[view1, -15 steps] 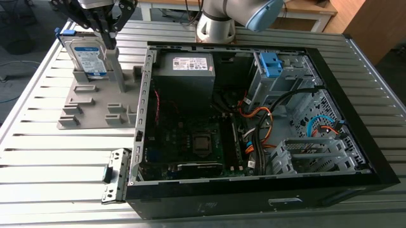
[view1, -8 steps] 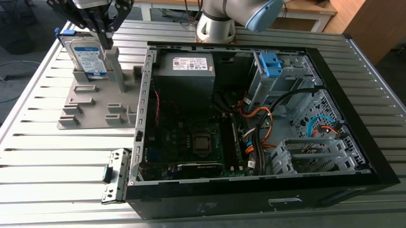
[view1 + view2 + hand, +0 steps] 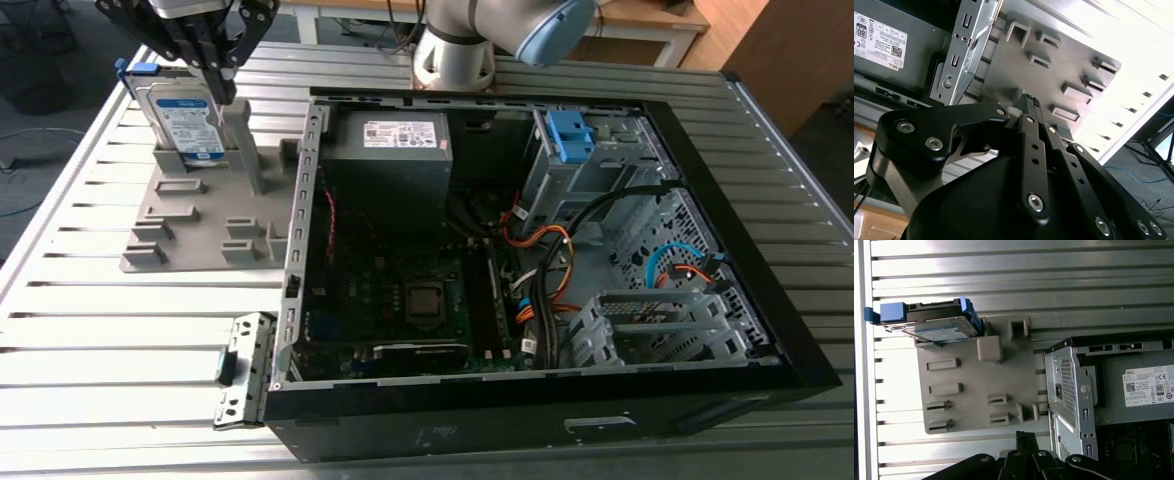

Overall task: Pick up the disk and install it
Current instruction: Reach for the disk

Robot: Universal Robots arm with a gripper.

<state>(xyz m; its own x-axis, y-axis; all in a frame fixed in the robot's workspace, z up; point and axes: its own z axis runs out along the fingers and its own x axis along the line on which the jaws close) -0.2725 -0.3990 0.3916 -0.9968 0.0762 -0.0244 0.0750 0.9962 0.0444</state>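
Note:
The disk [image 3: 184, 118] is a silver drive with a white-and-blue label in a blue carrier frame. It stands on edge in a slot at the far end of a grey fixture plate [image 3: 187, 225], at the exterior view's left. The first wrist view looks down on the disk's [image 3: 939, 325] top edge. My gripper [image 3: 216, 80] hangs above the plate, just to the right of the disk's top in the exterior view. Its black fingers [image 3: 1029, 107] are shut with nothing between them. In the first wrist view the gripper [image 3: 1026, 436] sits over the plate's [image 3: 969, 390] edge nearest the computer, apart from the disk.
An open black computer case [image 3: 747, 330] lies right of the plate, with a grey power-supply box [image 3: 390, 150], a motherboard, cables and a metal drive cage holding a small blue bracket [image 3: 571, 135]. The arm's base [image 3: 454, 50] stands behind the case. Everything rests on a slatted metal table [image 3: 80, 320].

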